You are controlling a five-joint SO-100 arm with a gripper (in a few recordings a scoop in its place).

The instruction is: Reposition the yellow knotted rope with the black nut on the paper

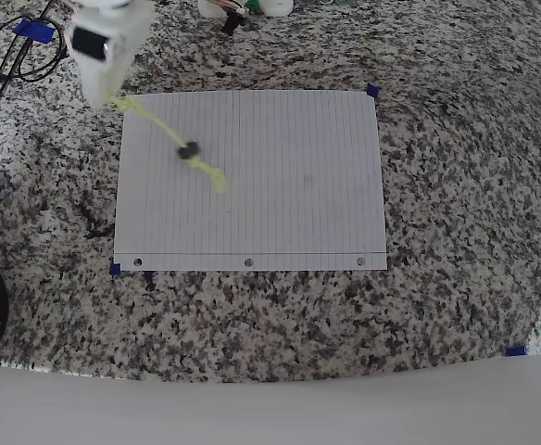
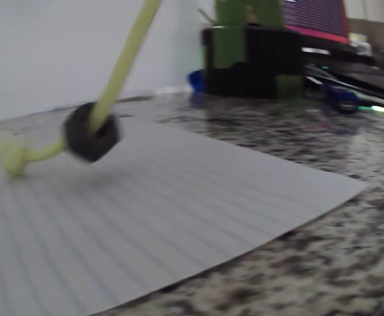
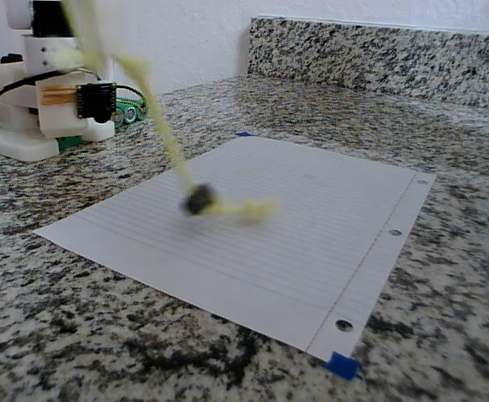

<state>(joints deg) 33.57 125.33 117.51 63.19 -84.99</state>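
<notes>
paper [image 3: 311, 226]: flat on granite counter [image 3: 445, 142], blue tape [image 3: 342, 365] at corners
nut [image 3: 198, 200]: black, threaded on rope, low over paper's left-centre in overhead view
rope [image 1: 159, 130]: yellow, taut, slanting up to gripper; free knotted end trailing near paper
gripper [image 1: 104, 51]: blurred, above paper's top-left corner; clamped on rope's upper end
</notes>
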